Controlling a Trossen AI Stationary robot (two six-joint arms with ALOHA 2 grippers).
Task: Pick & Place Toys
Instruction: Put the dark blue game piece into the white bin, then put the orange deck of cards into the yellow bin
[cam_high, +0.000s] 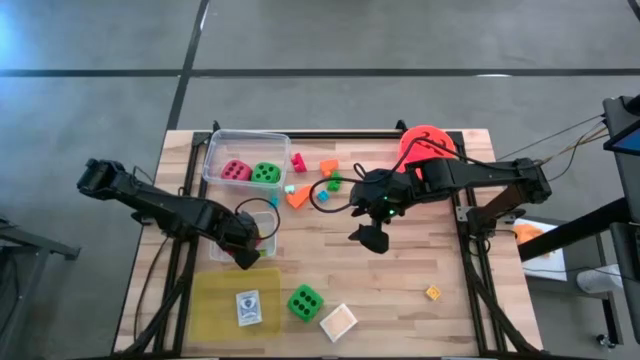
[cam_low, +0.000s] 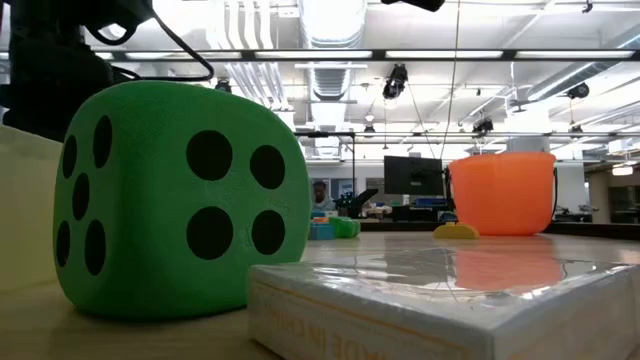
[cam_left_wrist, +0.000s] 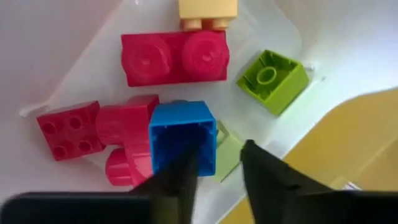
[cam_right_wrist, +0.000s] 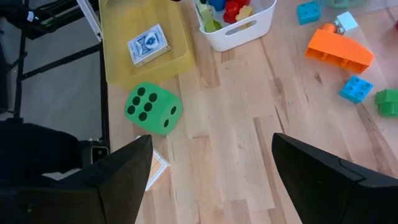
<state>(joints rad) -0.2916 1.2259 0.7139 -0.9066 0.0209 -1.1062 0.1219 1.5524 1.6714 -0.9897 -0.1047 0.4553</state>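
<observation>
Left hand (cam_left_wrist: 214, 174): we see it over the small white tub (cam_high: 262, 240), fingers parted a little around the blue block (cam_left_wrist: 182, 134); the block sits among the others in the tub, so we judge it is being let go, not carried.
Why there: the tub gathers blocks, and the hand hangs straight above it so the drop lands inside.
Blocks under left hand: we count three pink (cam_left_wrist: 174, 57), one blue, one green (cam_left_wrist: 273, 79), one yellow (cam_left_wrist: 207, 12), and a pale green piece (cam_left_wrist: 229, 152) beside the blue.
Right hand (cam_right_wrist: 211, 180): wide and empty, above bare counter (cam_high: 420, 265) near its middle.
Ahead of right hand: green die (cam_right_wrist: 152, 109) just beyond its fingers, card pack (cam_right_wrist: 148, 43) in the yellow tray (cam_right_wrist: 118, 62) farther on.
Beside right hand: orange block (cam_right_wrist: 339, 50) and two blue blocks (cam_right_wrist: 356, 89) loose on the counter.
Dice: we count three, a pink (cam_high: 236, 170) and a green together in the clear tub (cam_high: 215, 150), the third loose.
Bucket (cam_high: 428, 140): behind the right arm, untouched.
</observation>
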